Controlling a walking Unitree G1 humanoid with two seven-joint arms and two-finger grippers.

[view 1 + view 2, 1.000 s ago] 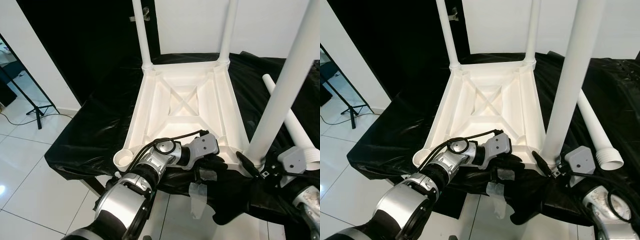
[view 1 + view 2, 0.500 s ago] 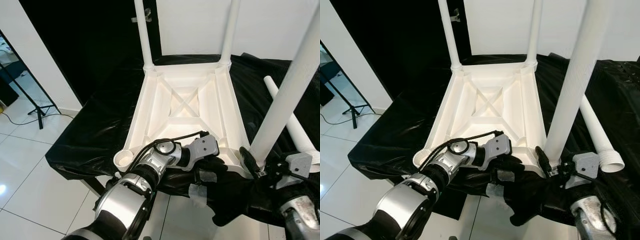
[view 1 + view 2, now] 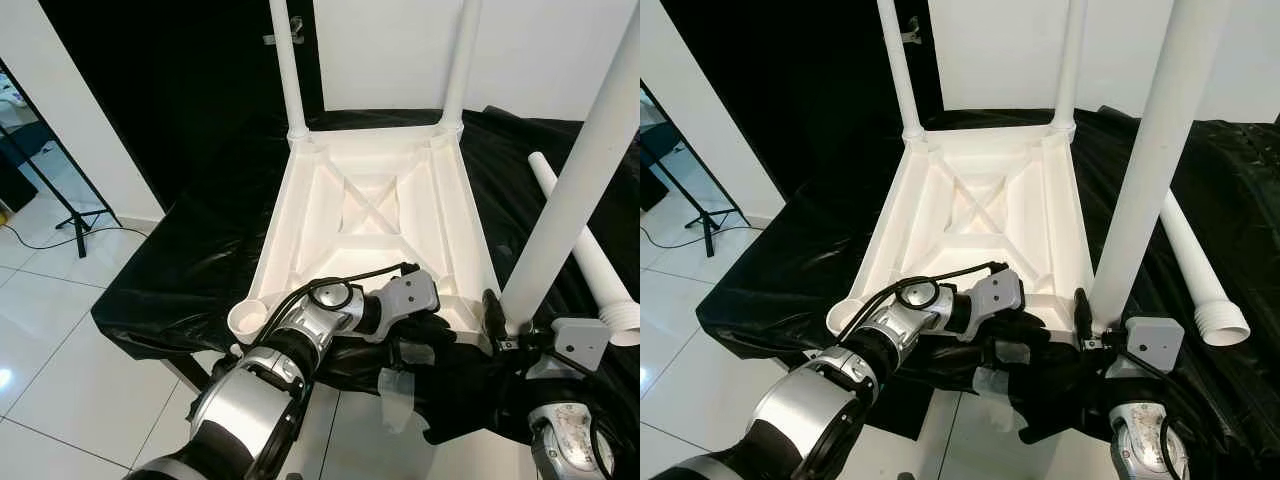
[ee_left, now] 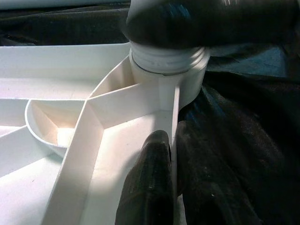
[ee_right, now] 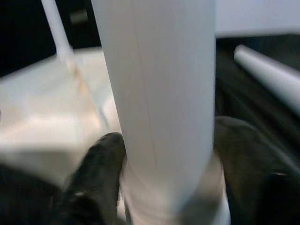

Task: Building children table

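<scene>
Left eye view: upturned white tabletop [image 3: 375, 215] on black sheet [image 3: 190, 260]. Right gripper [image 5: 164, 187] pinching near-corner leg [image 3: 575, 190], top cut off. Left gripper [image 4: 164, 187] clamping tabletop rim, fingertips hidden.

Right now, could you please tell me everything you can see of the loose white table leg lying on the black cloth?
The loose table leg is a long, smooth white tube, plastic by its look, with a ribbed threaded end open toward the camera. It lies flat on the black cloth, to the right of the upturned tabletop, apart from it. Neither end effector touches it.
</scene>
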